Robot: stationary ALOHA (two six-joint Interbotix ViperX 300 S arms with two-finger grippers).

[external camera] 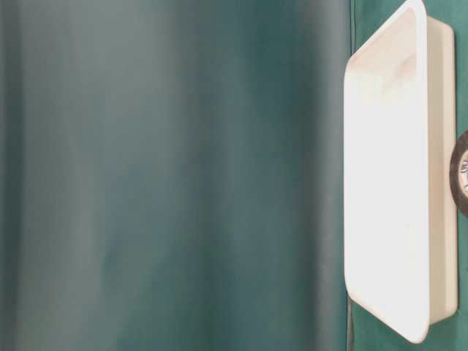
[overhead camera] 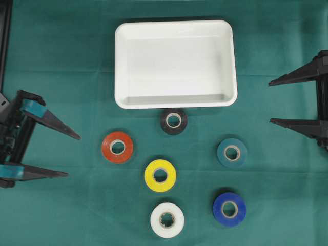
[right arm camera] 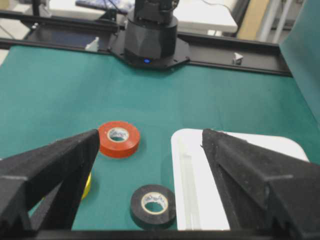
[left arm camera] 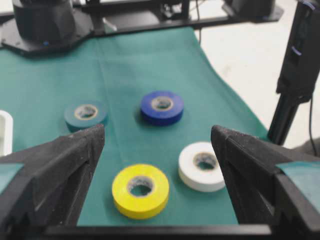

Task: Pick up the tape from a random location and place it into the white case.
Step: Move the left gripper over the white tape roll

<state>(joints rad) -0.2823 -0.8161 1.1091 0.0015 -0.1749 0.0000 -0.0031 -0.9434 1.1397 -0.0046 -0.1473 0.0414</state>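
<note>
Several tape rolls lie flat on the green cloth in the overhead view: black, red, yellow, green, blue and white. The white case sits at the back centre with nothing in it, the black roll close to its near rim. My left gripper stands open at the left edge, well left of the red roll. My right gripper stands open at the right edge. Yellow and white rolls lie ahead of the left gripper. The right gripper faces the black roll and the case.
Black arm bases stand at the far ends of the cloth. In the left wrist view the cloth's right edge drops to the floor. The table-level view shows the case side-on beside a green curtain.
</note>
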